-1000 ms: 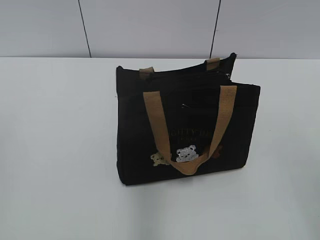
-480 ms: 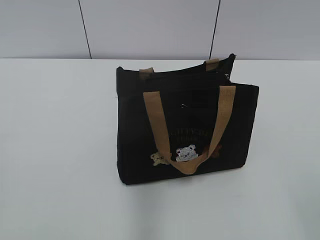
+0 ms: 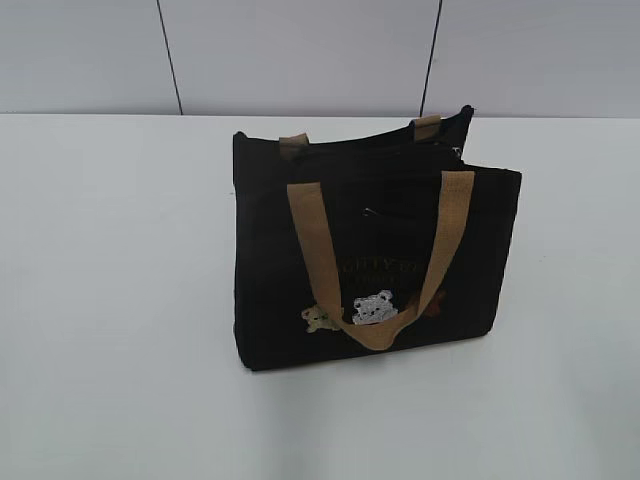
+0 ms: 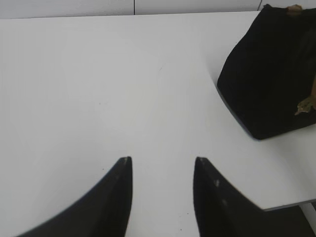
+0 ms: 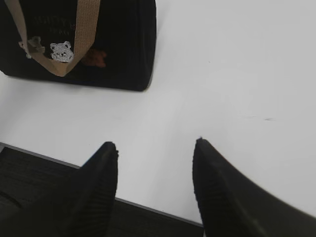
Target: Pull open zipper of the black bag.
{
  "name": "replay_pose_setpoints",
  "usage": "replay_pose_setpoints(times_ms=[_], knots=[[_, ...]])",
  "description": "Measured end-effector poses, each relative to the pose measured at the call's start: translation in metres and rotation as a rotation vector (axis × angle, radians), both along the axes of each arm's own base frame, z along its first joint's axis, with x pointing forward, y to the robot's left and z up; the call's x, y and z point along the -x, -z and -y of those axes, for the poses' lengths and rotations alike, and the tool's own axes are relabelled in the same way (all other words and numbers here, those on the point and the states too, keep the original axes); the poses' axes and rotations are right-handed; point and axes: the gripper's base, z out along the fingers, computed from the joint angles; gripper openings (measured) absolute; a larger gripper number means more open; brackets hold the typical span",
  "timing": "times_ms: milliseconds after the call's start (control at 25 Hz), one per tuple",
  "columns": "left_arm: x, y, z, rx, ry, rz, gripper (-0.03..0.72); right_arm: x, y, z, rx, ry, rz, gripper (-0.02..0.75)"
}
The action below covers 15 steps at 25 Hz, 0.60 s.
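The black bag (image 3: 270,260) stands upright on the middle of the white table, its front tan handle (image 3: 312,250) hanging over the bear patches (image 3: 374,306). The zipper (image 3: 360,150) runs dark along the top edge, with a small silver glint, seemingly the pull (image 3: 457,152), near its right end. No arm shows in the exterior view. My left gripper (image 4: 162,160) is open over bare table, the black bag (image 4: 266,74) far off to its upper right. My right gripper (image 5: 157,143) is open too, with the black bag (image 5: 123,44) ahead at upper left. Neither touches the bag.
A grey panelled wall (image 3: 300,55) stands behind the white table (image 3: 110,300). The table's near edge (image 5: 49,159) runs just under my right fingers, and a table edge (image 4: 291,205) shows at the lower right of the left wrist view.
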Motion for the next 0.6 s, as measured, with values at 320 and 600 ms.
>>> replay_pose_setpoints(times_ms=[320, 600], knots=[[0.0, 0.0, 0.0, 0.001, 0.0, 0.003, 0.311, -0.002, 0.002, 0.007, -0.053, 0.124, -0.025, 0.378], [0.0, 0.0, 0.0, 0.001, 0.0, 0.003, 0.311, -0.002, 0.002, 0.012, -0.084, 0.207, -0.036, 0.378]])
